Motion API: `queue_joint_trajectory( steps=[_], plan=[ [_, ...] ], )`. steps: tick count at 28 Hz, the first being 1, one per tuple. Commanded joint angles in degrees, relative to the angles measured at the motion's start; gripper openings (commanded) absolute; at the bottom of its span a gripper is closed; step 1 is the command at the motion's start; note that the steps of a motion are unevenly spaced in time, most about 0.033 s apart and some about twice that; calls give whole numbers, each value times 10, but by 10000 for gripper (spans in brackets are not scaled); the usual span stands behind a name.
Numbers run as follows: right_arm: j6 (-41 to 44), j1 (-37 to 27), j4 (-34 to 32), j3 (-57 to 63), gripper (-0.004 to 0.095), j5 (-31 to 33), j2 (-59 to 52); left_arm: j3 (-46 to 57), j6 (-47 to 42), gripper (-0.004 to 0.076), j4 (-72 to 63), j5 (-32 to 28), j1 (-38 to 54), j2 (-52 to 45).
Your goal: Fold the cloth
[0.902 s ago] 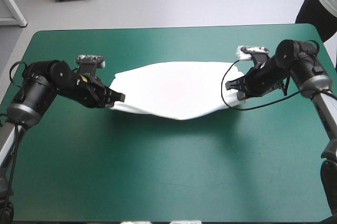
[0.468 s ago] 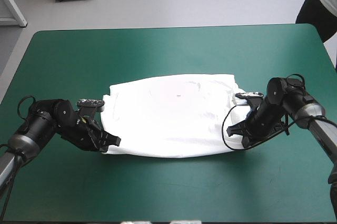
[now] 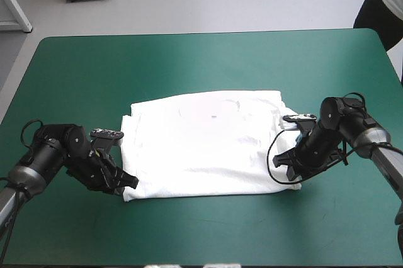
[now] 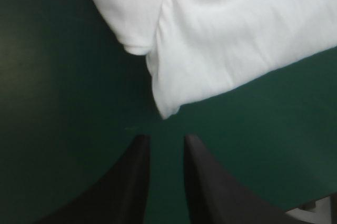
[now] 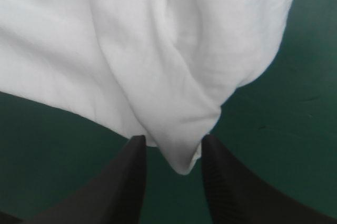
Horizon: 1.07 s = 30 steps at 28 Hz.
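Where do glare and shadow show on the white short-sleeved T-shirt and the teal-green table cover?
High view: the white short-sleeved T-shirt glares at its middle, creases nearly lost; a pale sheen lies on the teal-green table cover toward the near edge. Left wrist view: a thin shadow lines the fold near its corner. Right wrist view: grey shading marks its folds.

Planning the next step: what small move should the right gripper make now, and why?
Probably draw the right gripper back off the T-shirt: its fingers stand apart, yet a corner lies between them, while the left gripper sits clear.
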Motion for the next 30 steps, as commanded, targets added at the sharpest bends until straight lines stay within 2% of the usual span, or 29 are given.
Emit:
queue_joint_trajectory(
  steps=[1, 3, 5, 7, 10, 18, 30],
  plan=[
    [8, 1, -8, -17, 525, 24, -47, -13, -2, 257, 3, 24, 1, -44],
    [24, 1, -36, -28, 541, 24, -66, -20, -2, 274, 3, 30, 1, -67],
    [48, 1, -97, -54, 540, 20, -85, -42, -3, 274, 1, 26, 1, -92],
    [84, 1, -156, -83, 540, 2, -96, -82, -5, 274, 1, 0, 1, -109],
    [108, 1, -198, -127, 540, -28, -98, -151, -5, 279, -3, -42, 1, -114],
    [151, 1, -197, -172, 540, -124, -54, -282, -2, 319, 0, -95, 1, -81],
    [151, -6, -189, -194, 540, -180, 121, -299, -2, 318, 3, -65, 1, -62]
  ],
)
